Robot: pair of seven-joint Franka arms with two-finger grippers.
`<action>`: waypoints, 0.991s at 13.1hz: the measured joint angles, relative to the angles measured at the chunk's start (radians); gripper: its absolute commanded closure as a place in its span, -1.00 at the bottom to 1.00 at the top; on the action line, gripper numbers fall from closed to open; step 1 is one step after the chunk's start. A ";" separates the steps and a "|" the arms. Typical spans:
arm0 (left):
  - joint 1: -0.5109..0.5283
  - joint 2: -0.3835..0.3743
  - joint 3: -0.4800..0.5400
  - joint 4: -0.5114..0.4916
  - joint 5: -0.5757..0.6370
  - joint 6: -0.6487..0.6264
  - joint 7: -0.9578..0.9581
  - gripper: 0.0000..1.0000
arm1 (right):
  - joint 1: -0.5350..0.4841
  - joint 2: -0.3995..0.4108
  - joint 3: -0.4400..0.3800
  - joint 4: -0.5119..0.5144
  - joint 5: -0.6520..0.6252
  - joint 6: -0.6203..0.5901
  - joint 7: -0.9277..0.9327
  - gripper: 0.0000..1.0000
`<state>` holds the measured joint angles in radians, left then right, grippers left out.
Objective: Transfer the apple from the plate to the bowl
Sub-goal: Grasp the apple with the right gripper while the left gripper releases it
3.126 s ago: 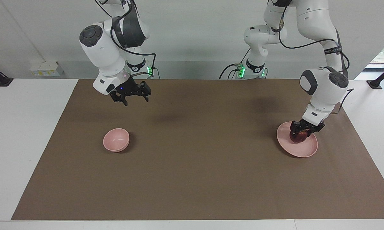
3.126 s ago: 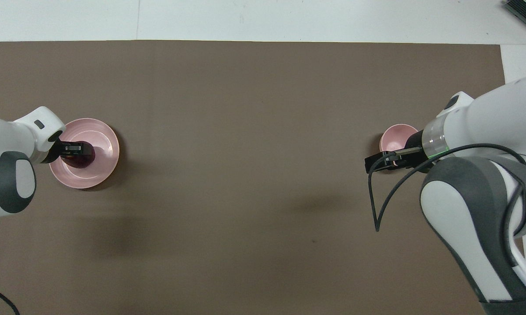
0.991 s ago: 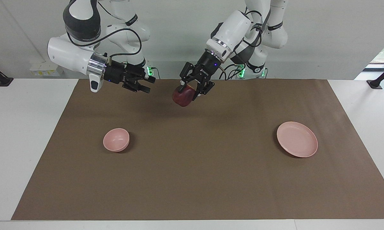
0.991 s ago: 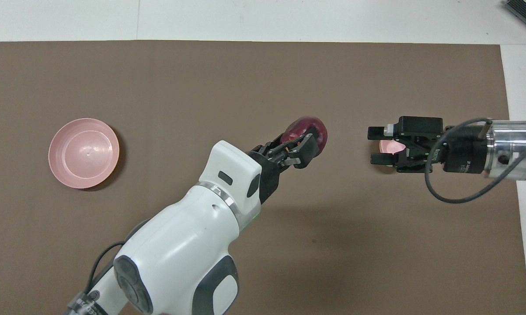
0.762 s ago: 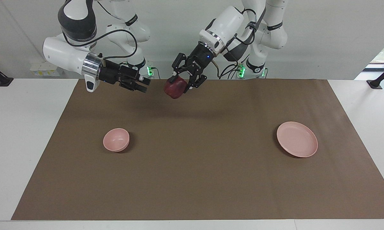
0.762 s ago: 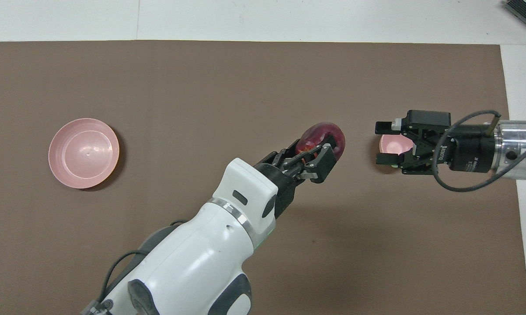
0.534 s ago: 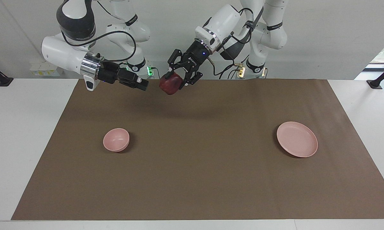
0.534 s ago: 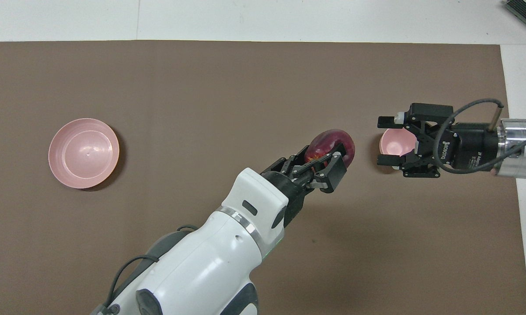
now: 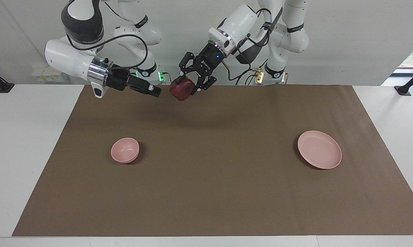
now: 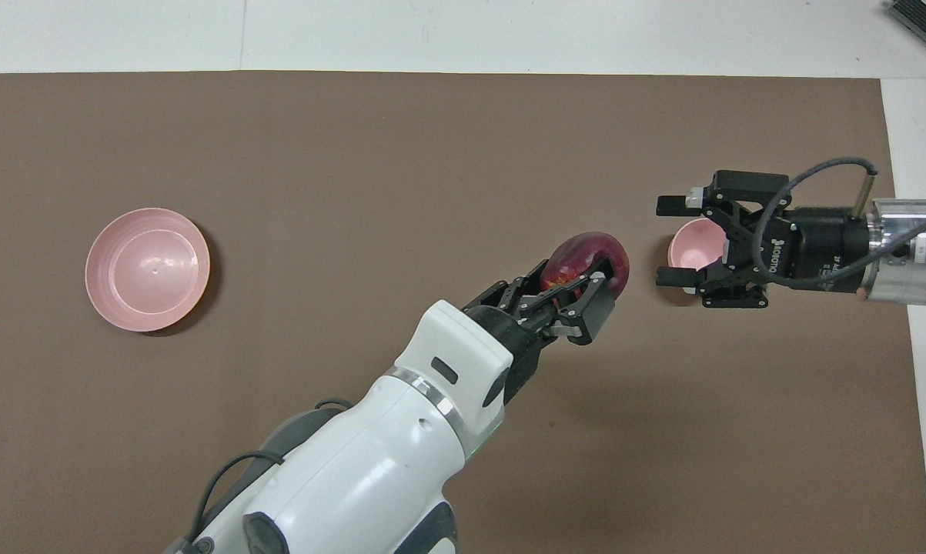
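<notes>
1. Since the earliest pictures the left gripper [image 9: 188, 83] has lifted the apple [image 9: 181, 90] off the plate [image 9: 319, 149] and carried it high over the brown mat [image 9: 213, 192], toward the right arm's end of the table. In the last half second it has edged a little closer to the right gripper [image 9: 155, 92].
2. The brown mat covers most of the white table [image 9: 24, 144], and both dishes rest on it.
3. The left arm [image 10: 401, 446] reaches in slantwise; its gripper is clenched on the dark red apple, one finger on either side of it.
4. The right arm [image 9: 72, 60] stretches out level. Its gripper hangs just beside the apple without touching it, fingers spread wide with nothing between them. In the overhead view it [image 10: 672, 240] partly covers the bowl [image 10: 693, 245].
5. The plate lies empty at the left arm's end of the mat.
6. The bowl [image 9: 125, 150], also empty, sits at the right arm's end, well apart from the plate.
7. The apple [image 10: 586, 261] is in the air, over bare mat, short of the bowl.
</notes>
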<state>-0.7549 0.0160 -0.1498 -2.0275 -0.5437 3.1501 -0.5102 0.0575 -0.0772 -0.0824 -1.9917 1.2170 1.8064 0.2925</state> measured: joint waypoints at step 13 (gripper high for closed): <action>0.000 0.000 -0.004 -0.004 -0.007 -0.002 -0.020 1.00 | 0.111 0.009 0.003 0.001 -0.028 0.079 0.000 -0.61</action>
<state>-0.7549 0.0160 -0.1540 -2.0319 -0.5505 3.1485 -0.5300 0.1681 -0.0686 -0.0790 -1.9911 1.1892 1.8855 0.2926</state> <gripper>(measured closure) 0.317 0.000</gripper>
